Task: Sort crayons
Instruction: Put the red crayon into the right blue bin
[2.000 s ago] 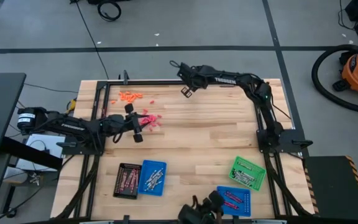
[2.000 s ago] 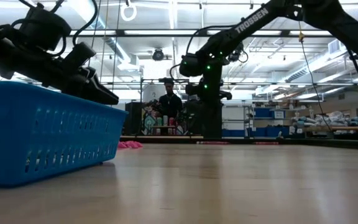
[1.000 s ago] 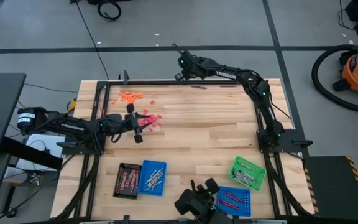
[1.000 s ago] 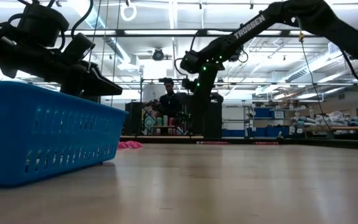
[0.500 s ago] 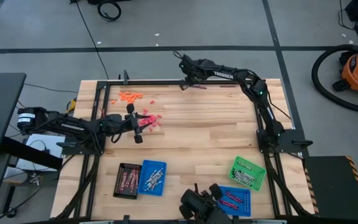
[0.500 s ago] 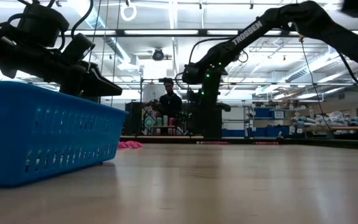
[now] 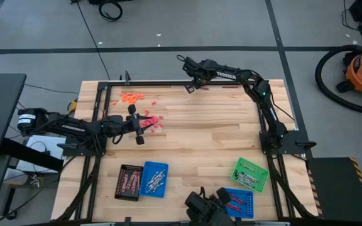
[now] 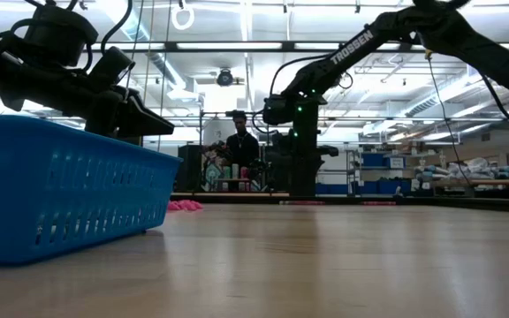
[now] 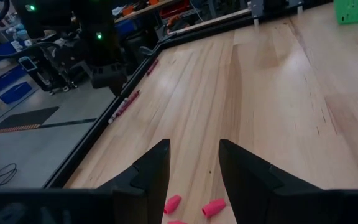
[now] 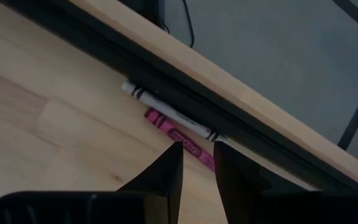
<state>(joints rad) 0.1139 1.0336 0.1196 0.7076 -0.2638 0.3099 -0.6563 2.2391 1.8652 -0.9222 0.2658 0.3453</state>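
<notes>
My right gripper (image 7: 191, 88) hangs over the far edge of the wooden table (image 7: 200, 138), just beside the black frame rail (image 10: 185, 93) that runs along it. My fingers (image 10: 166, 171) stand slightly apart with nothing between them. Directly ahead of them lie two crayons: a red-pink crayon (image 10: 176, 135) flat on the wood, and a silver-grey crayon (image 10: 166, 112) tucked against the rail, the two touching or nearly so.

My left gripper (image 7: 136, 125) hovers over the left part of the table, above a scatter of red-pink eraser caps (image 7: 153, 120). Its two fingers (image 9: 154, 174) are parted and empty, and two of the pink pieces (image 9: 194, 206) show on the wood just beyond the tips. Farther toward the far left corner sits a cluster of orange eraser caps.

Along the near edge stand the trays. A black tray (image 7: 120, 182) holds red-pink crayons and touches a blue tray (image 7: 147, 171) with silver-grey ones. Toward the near right, a green tray (image 7: 240, 164) carries silver-grey sticks, and a second blue tray (image 7: 249, 196) near it holds red-pink ones.

From table height, a blue tray wall (image 8: 60, 190) fills the left foreground. A person (image 8: 239, 150) stands in the room beyond the far edge.
</notes>
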